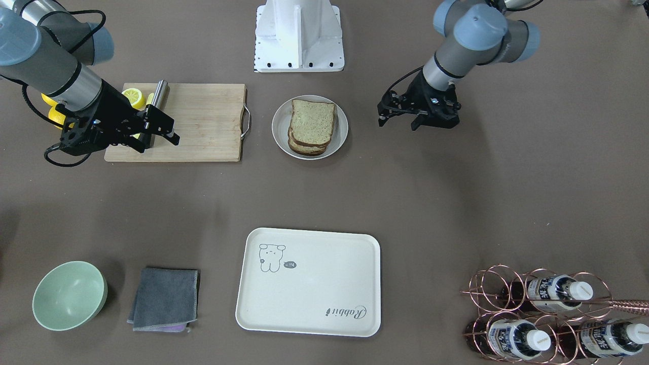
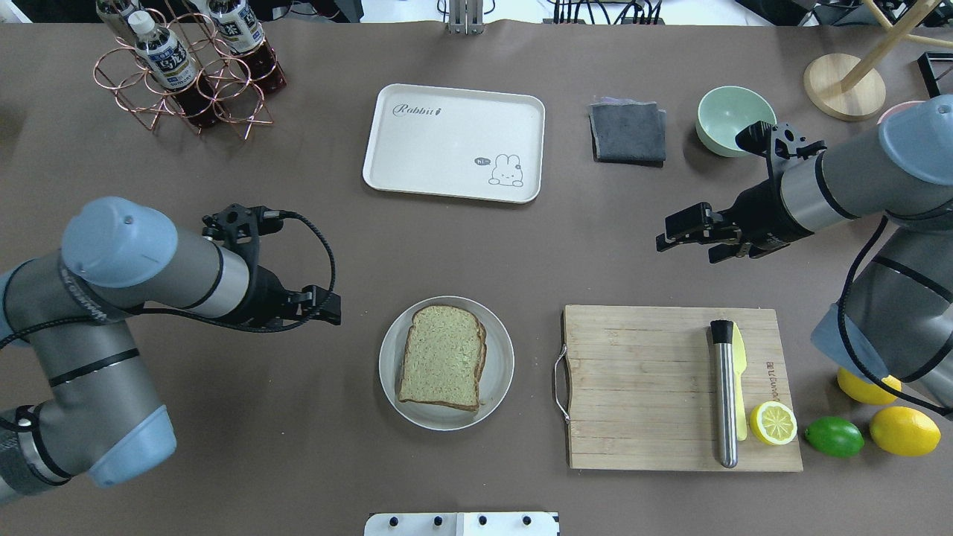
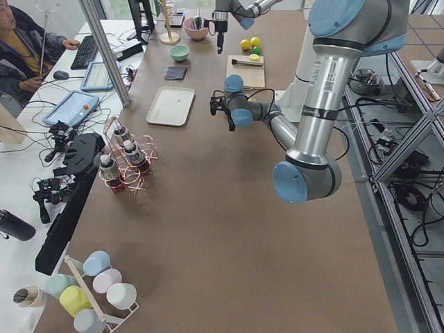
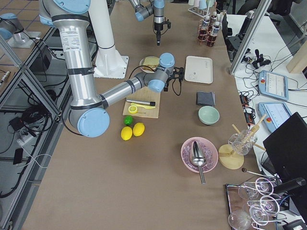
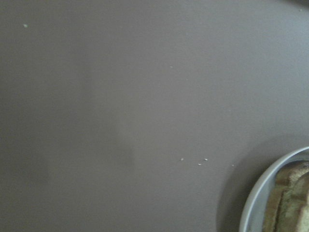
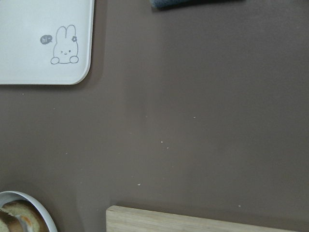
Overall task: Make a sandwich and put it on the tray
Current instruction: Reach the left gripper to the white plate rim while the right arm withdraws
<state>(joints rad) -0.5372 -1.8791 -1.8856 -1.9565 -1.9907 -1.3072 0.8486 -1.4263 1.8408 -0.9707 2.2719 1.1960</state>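
Observation:
The sandwich (image 2: 443,357), two speckled brown-crusted bread slices stacked, lies on a small round white plate (image 2: 387,365) at the table's middle; it also shows in the front view (image 1: 312,124). Its filling is hidden from above. The cream tray (image 2: 447,134) with the rabbit drawing lies beyond it, with nothing on it (image 1: 314,289). My left gripper (image 2: 331,309) hovers just left of the plate, open and empty (image 1: 398,121). My right gripper (image 2: 681,247) hovers above the board's far edge, open and empty (image 1: 157,143).
A wooden cutting board (image 2: 640,387) right of the plate carries a steel rod (image 2: 724,394), a yellow knife and a half lemon (image 2: 773,423). A lime and lemons lie beside it. A grey cloth (image 2: 628,132), a green bowl (image 2: 733,119) and a bottle rack (image 2: 186,67) stand along the far side.

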